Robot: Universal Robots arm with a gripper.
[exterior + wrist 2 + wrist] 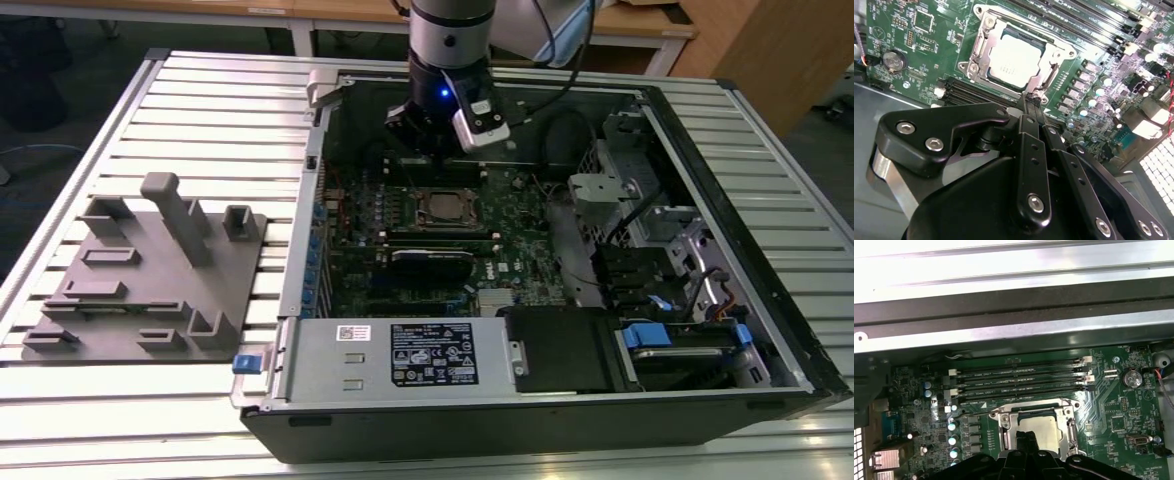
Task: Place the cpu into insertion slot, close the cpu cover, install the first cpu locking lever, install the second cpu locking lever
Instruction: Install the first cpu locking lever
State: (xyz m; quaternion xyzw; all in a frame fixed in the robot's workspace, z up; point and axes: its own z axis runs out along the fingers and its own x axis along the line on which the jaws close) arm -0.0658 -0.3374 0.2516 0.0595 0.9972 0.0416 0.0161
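Hovering above a seated chip, pincer closed and empty

In the exterior view, the gripper [424, 140] hangs inside the open computer case [400, 440], near the insertion slot [447, 207]. In the second wrist view, the cpu [1016, 57] lies in the slot with the cpu cover [985, 37] down around it, so those two steps look done. I cannot tell whether either lever is latched. In the first wrist view, the fingers [1020, 442] are pressed together, gripping nothing, with their tips over the cover's edge.

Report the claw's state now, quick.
Claw: closed, fingers together, holding nothing, tips near the edge of the cpu cover.
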